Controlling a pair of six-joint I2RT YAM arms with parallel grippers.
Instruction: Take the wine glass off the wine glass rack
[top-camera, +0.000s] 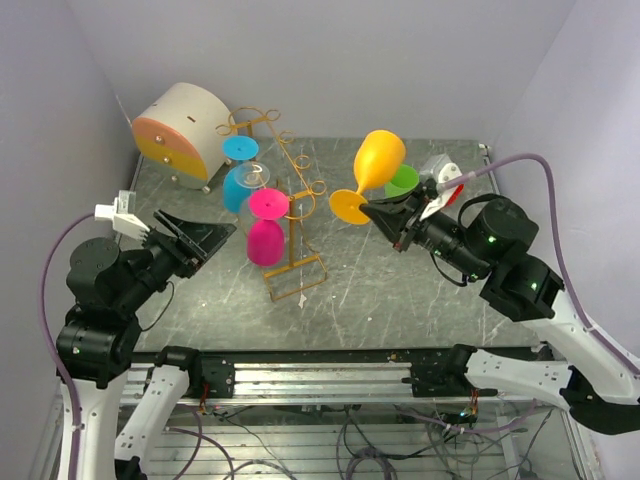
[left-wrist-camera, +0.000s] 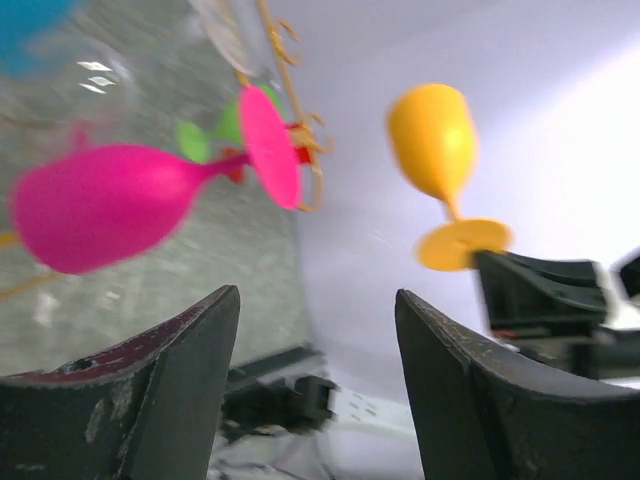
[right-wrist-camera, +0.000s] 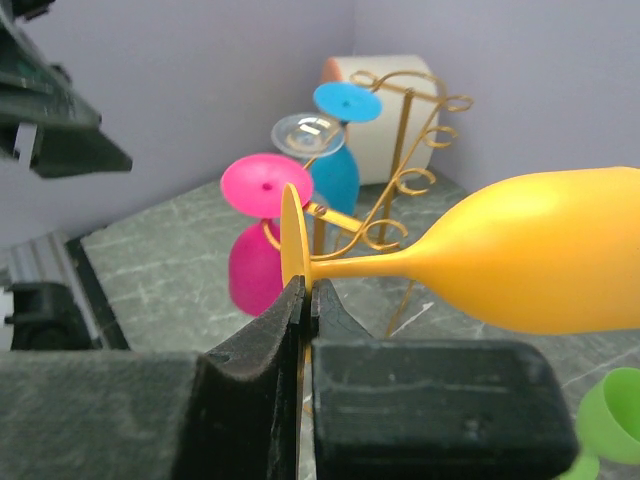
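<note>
The gold wire wine glass rack (top-camera: 292, 215) stands mid-table; it also shows in the right wrist view (right-wrist-camera: 400, 175). A magenta glass (top-camera: 266, 228), a clear glass (top-camera: 251, 176) and a blue glass (top-camera: 238, 172) hang upside down on it. My right gripper (top-camera: 378, 213) is shut on the foot of a yellow wine glass (top-camera: 372, 172), held in the air to the right of the rack and clear of it; the pinch shows in the right wrist view (right-wrist-camera: 305, 290). My left gripper (top-camera: 205, 236) is open and empty, left of the magenta glass (left-wrist-camera: 120, 200).
A round white-and-orange drum box (top-camera: 180, 132) stands at the back left. A green glass (top-camera: 402, 181) stands behind the yellow one, near a red wine glass. Purple walls close in on both sides. The metal rail (top-camera: 320, 375) runs along the near edge.
</note>
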